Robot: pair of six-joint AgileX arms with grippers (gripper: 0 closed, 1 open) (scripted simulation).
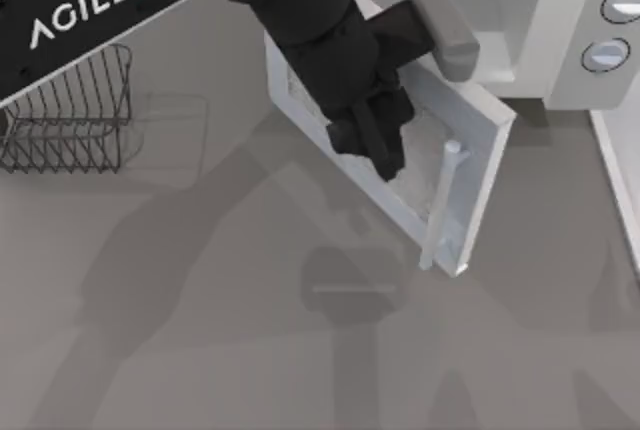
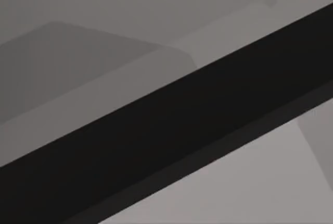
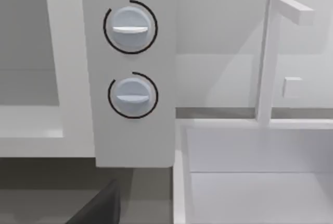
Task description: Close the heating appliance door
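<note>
Touching, seemingly, left hand (image 1: pixel 385 155) and door (image 1: pixel 470 165)

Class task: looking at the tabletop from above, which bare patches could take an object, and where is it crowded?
Free: the wide table stretch in front of the wire rack and below the open door. Crowded: where the left gripper meets the door by the microwave.

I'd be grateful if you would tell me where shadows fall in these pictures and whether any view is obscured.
Top view: soft arm shadows cross the grey table, and a round one lies below the open door, where the left tool sits. Left wrist view: a dark band crosses it. Right wrist view: the evenly lit knobs are sharp.
</note>
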